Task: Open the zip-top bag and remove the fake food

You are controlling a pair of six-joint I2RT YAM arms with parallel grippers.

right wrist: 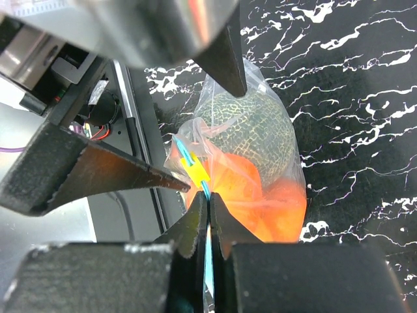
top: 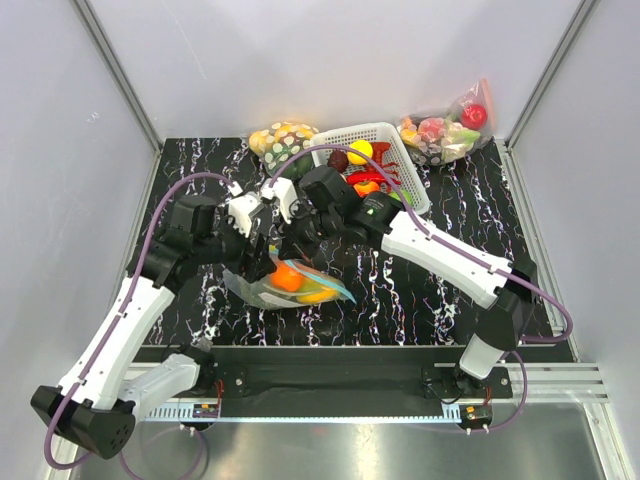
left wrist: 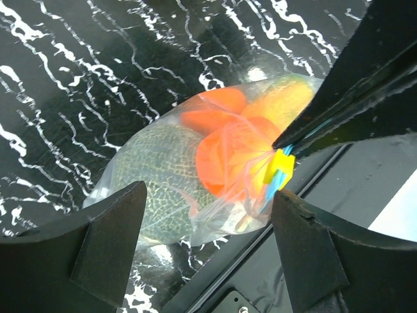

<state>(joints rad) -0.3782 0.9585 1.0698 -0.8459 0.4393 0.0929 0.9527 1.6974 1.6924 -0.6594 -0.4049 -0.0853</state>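
Observation:
The zip-top bag (top: 285, 285) lies near the table's front edge and holds the fake food. In the left wrist view it shows a dark green netted ball (left wrist: 156, 176), orange fruits (left wrist: 225, 153) and a yellow-green piece (left wrist: 280, 101). My right gripper (right wrist: 208, 199) is shut on the bag's teal zip strip (right wrist: 184, 155), just behind its yellow slider (right wrist: 195, 171). My left gripper (left wrist: 208, 195) is open, with its fingers (left wrist: 111, 241) standing either side of the bag's mouth end without touching the slider (left wrist: 281, 166). In the top view both grippers meet over the bag, the left (top: 262, 262) and the right (top: 300, 250).
A white basket (top: 370, 160) with red, yellow and orange pieces stands at the back. A bag of yellow-and-white spotted items (top: 282, 140) lies to its left, and a bag with a red apple (top: 445, 130) to its right. The black front rail (top: 350, 375) runs just below the bag.

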